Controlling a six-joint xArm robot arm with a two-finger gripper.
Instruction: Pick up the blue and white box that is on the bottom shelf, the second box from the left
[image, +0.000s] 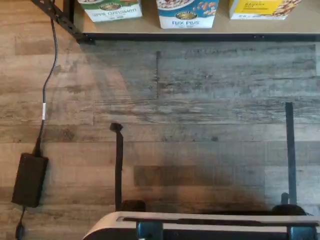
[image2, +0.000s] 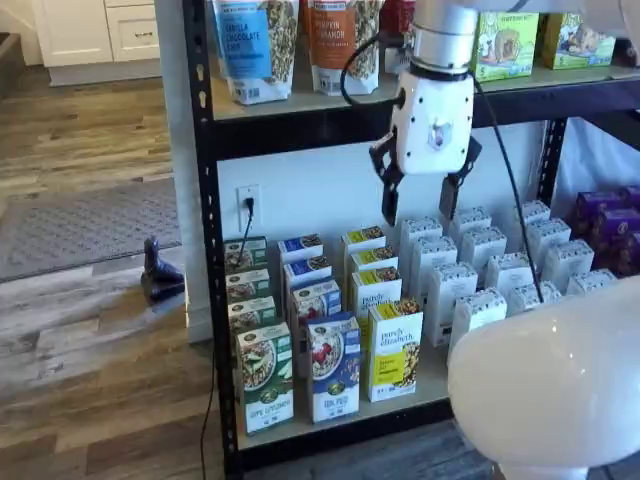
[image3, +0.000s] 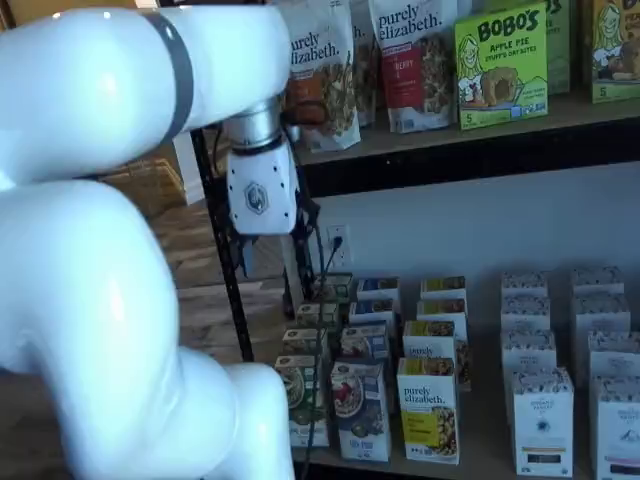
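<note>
The bottom shelf (image2: 440, 385) carries the blue and white box (image2: 334, 368) at its front, packed between neighbours. The gripper (image2: 419, 212), fingers apart, hangs at the box's one o'clock; a careless descent could topple the green-and-white carton (image2: 265, 377).

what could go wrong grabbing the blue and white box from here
The blue and white box stands tight between a green carton and a yellow carton, so the open tool may nudge either one as it closes in. More blue boxes line up right behind it, so pushing too deep could shove that row back.
</note>
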